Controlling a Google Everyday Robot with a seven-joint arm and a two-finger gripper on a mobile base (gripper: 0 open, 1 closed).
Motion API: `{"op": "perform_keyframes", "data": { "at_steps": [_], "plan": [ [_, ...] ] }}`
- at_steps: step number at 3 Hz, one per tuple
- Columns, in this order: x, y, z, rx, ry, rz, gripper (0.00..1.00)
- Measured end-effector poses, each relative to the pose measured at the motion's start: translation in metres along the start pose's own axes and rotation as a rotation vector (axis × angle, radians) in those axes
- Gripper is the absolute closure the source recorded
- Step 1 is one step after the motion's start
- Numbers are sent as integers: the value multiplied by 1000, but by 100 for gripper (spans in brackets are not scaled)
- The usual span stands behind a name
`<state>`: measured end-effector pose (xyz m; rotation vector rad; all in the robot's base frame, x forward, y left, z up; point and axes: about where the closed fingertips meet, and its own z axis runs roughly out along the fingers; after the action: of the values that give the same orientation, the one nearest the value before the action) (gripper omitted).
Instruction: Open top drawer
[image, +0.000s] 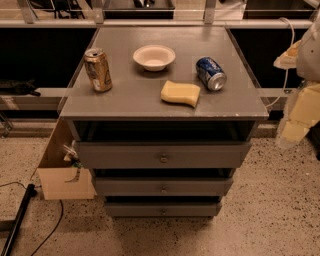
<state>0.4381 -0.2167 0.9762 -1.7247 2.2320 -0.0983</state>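
The top drawer (162, 155) is the widest grey front of the cabinet, just under the grey top, with a small round metal knob (163, 158) at its centre. A dark gap shows above the front, and the drawer's inside is hidden. Two narrower grey drawer fronts (162, 187) sit below it. My gripper (291, 131) hangs at the far right edge of the view, pale and partly cut off. It is level with the cabinet top's front edge, well to the right of the drawer, and touches nothing.
On the cabinet top (125, 97) stand a gold can (98, 70), a white bowl (154, 56), a blue can (210, 73) on its side and a yellow sponge (180, 93). A cardboard box (62, 175) sits against the cabinet's left side. Cables and a black pole (17, 220) lie on the floor at left.
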Motion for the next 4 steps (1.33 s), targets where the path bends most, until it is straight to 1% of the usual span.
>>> {"op": "perform_keyframes", "data": {
  "at_steps": [1, 2, 3, 4],
  "plan": [
    [0, -2, -2, 13, -9, 3, 0],
    [4, -5, 14, -1, -82, 62, 0],
    [5, 10, 83, -128, -220, 205, 0],
    [3, 26, 134, -249, -312, 307, 0]
  ]
}}
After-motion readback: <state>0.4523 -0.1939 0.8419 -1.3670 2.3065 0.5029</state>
